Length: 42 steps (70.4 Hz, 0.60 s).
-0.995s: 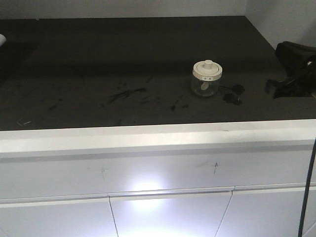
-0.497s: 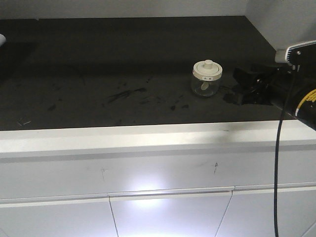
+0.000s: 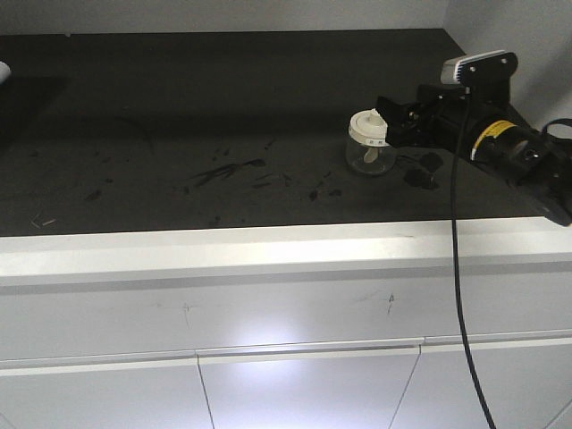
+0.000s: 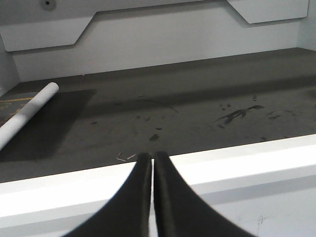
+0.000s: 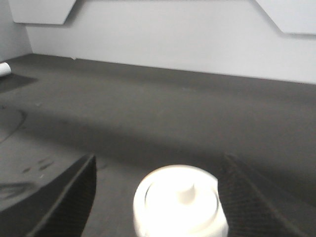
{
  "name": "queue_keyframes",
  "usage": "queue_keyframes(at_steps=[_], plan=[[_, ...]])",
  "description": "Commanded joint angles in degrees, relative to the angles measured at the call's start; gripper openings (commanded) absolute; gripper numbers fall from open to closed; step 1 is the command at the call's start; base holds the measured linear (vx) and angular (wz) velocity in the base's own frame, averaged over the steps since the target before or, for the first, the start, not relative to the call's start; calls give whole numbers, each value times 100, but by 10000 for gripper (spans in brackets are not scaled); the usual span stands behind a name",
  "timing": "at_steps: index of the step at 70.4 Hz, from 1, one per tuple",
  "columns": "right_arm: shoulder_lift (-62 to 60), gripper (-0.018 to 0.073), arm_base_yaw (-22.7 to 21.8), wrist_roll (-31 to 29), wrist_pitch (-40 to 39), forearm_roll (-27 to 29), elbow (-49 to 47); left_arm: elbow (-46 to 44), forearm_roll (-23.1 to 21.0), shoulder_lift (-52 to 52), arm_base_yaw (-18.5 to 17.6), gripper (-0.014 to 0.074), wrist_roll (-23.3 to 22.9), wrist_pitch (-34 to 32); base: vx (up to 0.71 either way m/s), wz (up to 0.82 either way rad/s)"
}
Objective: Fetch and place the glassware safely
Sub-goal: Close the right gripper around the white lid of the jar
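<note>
The right gripper has swung in from the right, its jaws wide either side of the jar, which stands unmoved right of centre on the dark counter. The left gripper is pinched closed.

A dark countertop is seen, streaked with black scuffs near its middle. It is edged in front by a white lip, and pale cabinet fronts are set below, where a bright glare is thrown. Behind, a white wall is shown, with angular panels mounted higher. A white tube is laid at far left.
</note>
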Motion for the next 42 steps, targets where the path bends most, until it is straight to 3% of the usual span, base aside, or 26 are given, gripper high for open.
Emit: queue_keyframes(at_steps=[1, 24, 42], plan=[[108, 498, -7, -96, -496, 145, -549, -154, -49, 69, 11, -7, -31, -381, 0, 0], [1273, 498, -3, -96, -511, 125, -1869, -154, -49, 69, 11, -7, -31, -381, 0, 0], [1598, 498, -3, -35, -444, 99, -2136, -154, -49, 69, 11, -7, -31, -381, 0, 0]])
